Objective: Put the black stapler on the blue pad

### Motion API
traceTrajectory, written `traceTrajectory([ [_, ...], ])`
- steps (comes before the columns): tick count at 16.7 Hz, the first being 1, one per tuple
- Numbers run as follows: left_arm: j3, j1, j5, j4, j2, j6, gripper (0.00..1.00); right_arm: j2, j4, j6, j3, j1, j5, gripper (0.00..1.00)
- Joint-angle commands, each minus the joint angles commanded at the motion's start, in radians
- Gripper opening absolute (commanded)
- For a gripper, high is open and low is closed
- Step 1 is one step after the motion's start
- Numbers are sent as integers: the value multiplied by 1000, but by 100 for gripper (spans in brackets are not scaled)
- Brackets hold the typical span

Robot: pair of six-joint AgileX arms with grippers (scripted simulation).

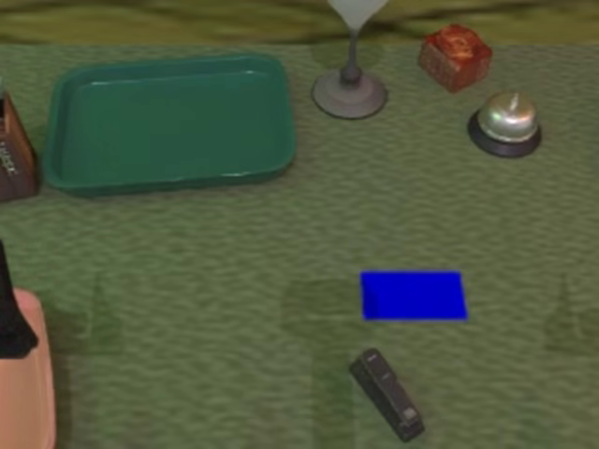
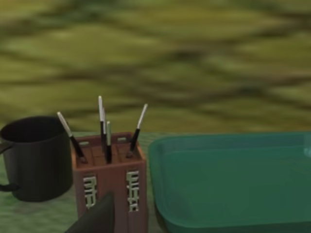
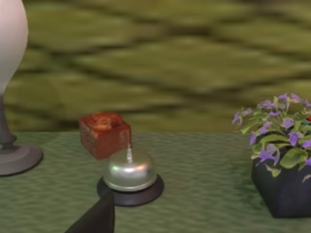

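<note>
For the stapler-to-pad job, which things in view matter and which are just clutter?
Job:
black stapler, lying just below the pad, apart from it
blue pad, bare

Clutter:
green tray
lamp
red box
bell
pen holder
black mug
flower pot

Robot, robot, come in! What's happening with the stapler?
Both arms parked off-view. Black stapler on table, just below blue pad, not touching. Path clear.
</note>
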Motion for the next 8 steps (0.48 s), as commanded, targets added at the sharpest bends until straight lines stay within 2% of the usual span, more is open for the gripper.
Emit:
traceTrajectory([
  [4,0,0,0,0,0,0,100,31,-23,5,30,19,-2,100],
  [8,0,0,0,0,0,0,100,220,-152,33,205,114,-6,100],
])
